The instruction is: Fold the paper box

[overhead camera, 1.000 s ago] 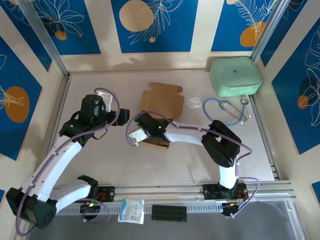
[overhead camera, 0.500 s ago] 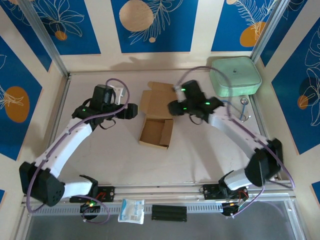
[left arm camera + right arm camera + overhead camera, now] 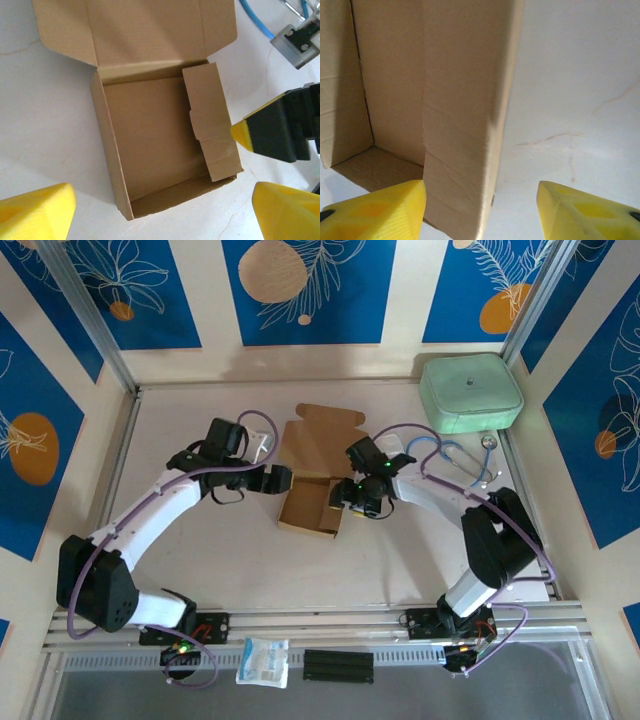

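Paper box (image 3: 308, 505) sits central on the surface (image 3: 400, 550), lid (image 3: 322, 430) open toward the far side. My right end effector (image 3: 482, 215) stands open astride its right wall (image 3: 465, 125), probably to press that flap home; contact unclear. My left end effector (image 3: 284, 478) hovers open just left, to brace.

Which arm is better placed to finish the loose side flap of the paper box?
Right. The right end effector is open at the paper box's right wall, fingers either side of the loose side flap. The left end effector, also open, hovers by the box's left side.
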`<state>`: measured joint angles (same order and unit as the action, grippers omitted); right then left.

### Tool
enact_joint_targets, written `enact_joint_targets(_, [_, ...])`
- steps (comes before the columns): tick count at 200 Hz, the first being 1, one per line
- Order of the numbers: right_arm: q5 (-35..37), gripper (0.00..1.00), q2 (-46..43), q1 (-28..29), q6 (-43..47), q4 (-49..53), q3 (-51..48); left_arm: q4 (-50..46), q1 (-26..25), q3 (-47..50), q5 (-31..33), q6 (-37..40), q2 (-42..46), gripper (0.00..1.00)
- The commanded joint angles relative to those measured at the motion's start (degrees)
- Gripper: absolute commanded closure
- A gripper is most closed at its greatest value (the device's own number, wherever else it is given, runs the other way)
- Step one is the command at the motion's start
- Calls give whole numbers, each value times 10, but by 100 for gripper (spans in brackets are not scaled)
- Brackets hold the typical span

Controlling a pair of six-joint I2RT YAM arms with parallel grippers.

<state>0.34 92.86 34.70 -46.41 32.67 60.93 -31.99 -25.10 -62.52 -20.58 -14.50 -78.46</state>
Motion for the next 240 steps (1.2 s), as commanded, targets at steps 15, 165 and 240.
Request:
enact_joint_targets(15, [20,46,51,16,-14,-23,35,12,-3,10,-3,11,13,7])
enact_joint_targets(165, [231,93,221,102,31,89,105,22,-4,8,4,6,2,4])
enact_joint_targets(240, [159,73,121,67,65,68,107,36,-3,9,23,-8,3,3])
